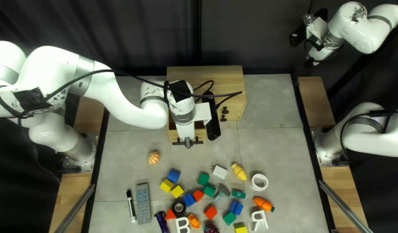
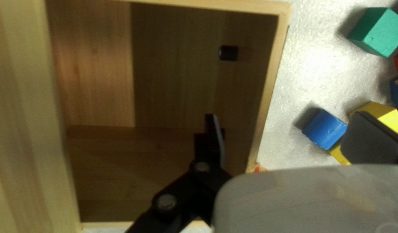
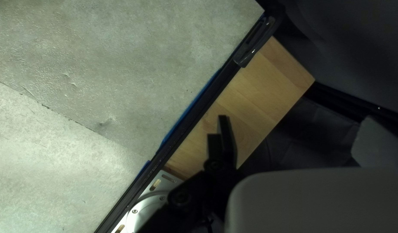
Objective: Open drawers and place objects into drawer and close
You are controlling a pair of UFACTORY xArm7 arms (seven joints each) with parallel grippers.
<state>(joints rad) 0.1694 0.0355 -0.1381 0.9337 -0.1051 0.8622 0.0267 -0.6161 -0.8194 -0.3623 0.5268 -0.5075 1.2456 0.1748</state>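
The wooden cabinet [image 1: 205,77] stands at the table's far edge; its left drawer [image 1: 200,139] is pulled out. Over that drawer's front is my left gripper [image 1: 188,142], partly hidden by its wrist. The left wrist view shows the open drawer [image 2: 283,39] from above, bare inside but for a small black peg [image 2: 228,53] at the front wall. There my left gripper [image 2: 289,131] stands open, one finger over the interior and the other beyond the front. My right gripper [image 1: 311,62] is raised at the top right; in the right wrist view the gripper [image 3: 299,131] is open, holding nothing.
Coloured blocks, including a blue one [image 1: 173,175], lie near the table's front with a toy carrot [image 1: 263,203], a white ring [image 1: 259,182], a remote [image 1: 143,203] and a marker [image 1: 131,206]. An orange-striped ball [image 1: 153,157] is closer to the drawer.
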